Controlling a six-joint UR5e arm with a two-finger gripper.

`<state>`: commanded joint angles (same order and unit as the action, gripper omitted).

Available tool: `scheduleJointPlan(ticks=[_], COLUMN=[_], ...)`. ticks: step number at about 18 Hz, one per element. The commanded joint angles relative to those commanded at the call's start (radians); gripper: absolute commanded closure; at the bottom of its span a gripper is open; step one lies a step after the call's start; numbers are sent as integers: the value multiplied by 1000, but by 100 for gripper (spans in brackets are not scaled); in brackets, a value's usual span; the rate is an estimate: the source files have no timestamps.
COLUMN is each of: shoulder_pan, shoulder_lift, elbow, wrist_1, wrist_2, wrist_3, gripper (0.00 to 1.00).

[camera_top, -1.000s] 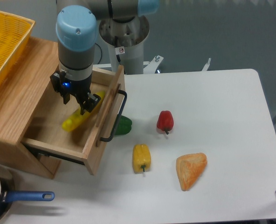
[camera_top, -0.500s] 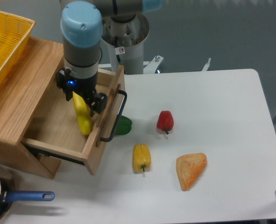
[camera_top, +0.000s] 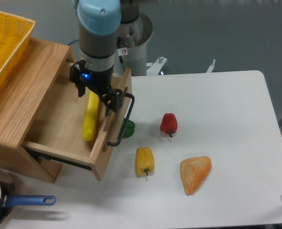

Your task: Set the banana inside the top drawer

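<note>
The banana (camera_top: 89, 118) is long and bright yellow. It lies inside the top drawer (camera_top: 60, 131), lengthwise along the drawer's width, close to the front rail. That light-oak drawer is pulled out, its black bar handle (camera_top: 125, 119) facing the table. My gripper (camera_top: 95, 97) hangs over the drawer's back right part with its fingers spread, open. The banana's far end sits between and below the fingers (camera_top: 107, 102), which do not look closed on it.
A green item (camera_top: 129, 129) lies half hidden behind the drawer handle. A red pepper (camera_top: 168, 124), a yellow bell pepper (camera_top: 145, 161) and an orange wedge (camera_top: 195, 174) lie on the white table. A yellow basket (camera_top: 5, 43) stands on the cabinet. A blue-handled pan (camera_top: 26, 201) is at bottom left.
The arm has moved right and toward the back. The banana turned from a diagonal lie to lengthwise beside the front rail. The drawer front has shifted slightly right.
</note>
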<state>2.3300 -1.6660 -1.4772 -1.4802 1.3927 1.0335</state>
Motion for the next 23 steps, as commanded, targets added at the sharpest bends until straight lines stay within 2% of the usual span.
scheduleJointPlan(ticks=[11, 17, 23], shoulder_pan=[98, 137, 189], shoulder_lift=[29, 32, 31], elbow=[-8, -28, -57], wrist_1=[8, 0, 15], wrist_2=[14, 138, 166], wrist_3=[316, 489, 646], gripper=[0, 0, 0])
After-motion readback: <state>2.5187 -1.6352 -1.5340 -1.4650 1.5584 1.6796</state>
